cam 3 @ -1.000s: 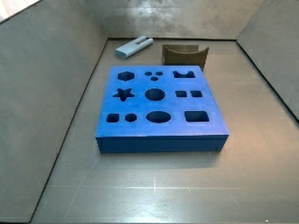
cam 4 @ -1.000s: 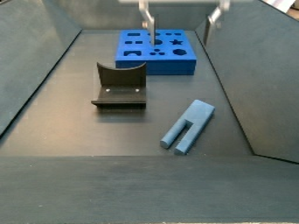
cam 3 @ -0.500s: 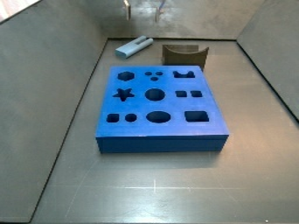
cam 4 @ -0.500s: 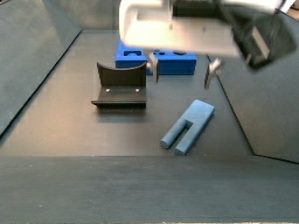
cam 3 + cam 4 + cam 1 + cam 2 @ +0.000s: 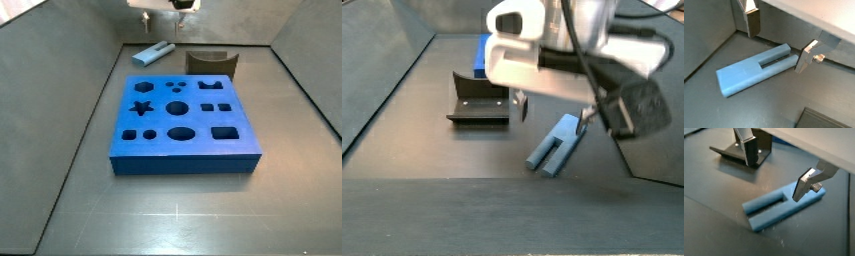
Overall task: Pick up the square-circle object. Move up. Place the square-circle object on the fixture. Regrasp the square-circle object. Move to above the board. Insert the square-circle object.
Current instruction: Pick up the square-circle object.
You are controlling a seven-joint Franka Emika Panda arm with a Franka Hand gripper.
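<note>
1. One fixture (image 5: 480,100) stands left on the floor, open-topped, with nothing in it.
2. The peg (image 5: 555,142) lies flat just right of it, its long axis diagonal and its slotted end nearer the camera.
3. The gripper (image 5: 781,44) hangs above the peg, fingers (image 5: 806,184) spread apart, holding nothing.
4. The board (image 5: 183,123) lies apart from the peg.

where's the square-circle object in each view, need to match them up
Wrist view: the square-circle object lies flat on the floor below the open claw.
Wrist view: the peg is again under the claw, the fixture behind it.
Side view: small, at the back, left of the fixture.
Side view: near the right wall, partly behind the claw.
Shared landmark: the fixture.
</note>
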